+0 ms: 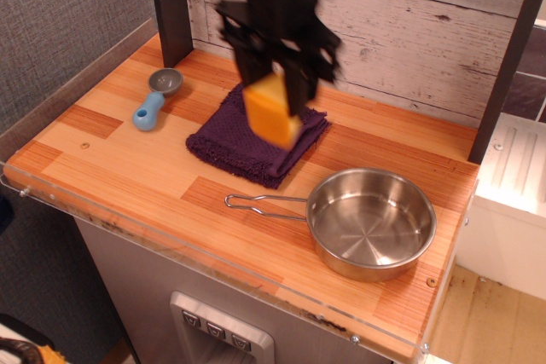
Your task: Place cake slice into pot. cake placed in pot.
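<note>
I see my jaws (275, 91) clamped on the cake (271, 110), held in the air above the purple cloth (247, 147), with the pot (371, 222) at its 4 o'clock on the counter (128, 168).

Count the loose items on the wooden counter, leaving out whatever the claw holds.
3: a blue-handled scoop at the left rear, a purple cloth mid-counter, and the pot at the front right. None appears hidden.
</note>
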You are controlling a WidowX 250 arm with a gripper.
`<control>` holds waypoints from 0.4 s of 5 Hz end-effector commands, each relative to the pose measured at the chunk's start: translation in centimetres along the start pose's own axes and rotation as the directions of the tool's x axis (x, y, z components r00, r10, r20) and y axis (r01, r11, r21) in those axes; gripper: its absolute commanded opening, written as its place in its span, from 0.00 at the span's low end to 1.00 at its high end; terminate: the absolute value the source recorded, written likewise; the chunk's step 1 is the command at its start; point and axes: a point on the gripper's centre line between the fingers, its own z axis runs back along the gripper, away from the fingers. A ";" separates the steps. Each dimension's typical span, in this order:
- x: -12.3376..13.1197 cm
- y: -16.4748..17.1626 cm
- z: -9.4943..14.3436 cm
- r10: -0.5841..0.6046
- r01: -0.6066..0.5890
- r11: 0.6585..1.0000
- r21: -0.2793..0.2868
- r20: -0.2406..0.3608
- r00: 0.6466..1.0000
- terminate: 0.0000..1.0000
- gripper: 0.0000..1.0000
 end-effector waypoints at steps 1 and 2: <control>-0.1 -3.8 -1.0 -0.173 0.173 0.984 0.039 -0.022 0.985 0.00 0.00; 0.0 -4.6 -2.1 -0.196 0.198 0.979 0.046 -0.057 0.979 0.00 0.00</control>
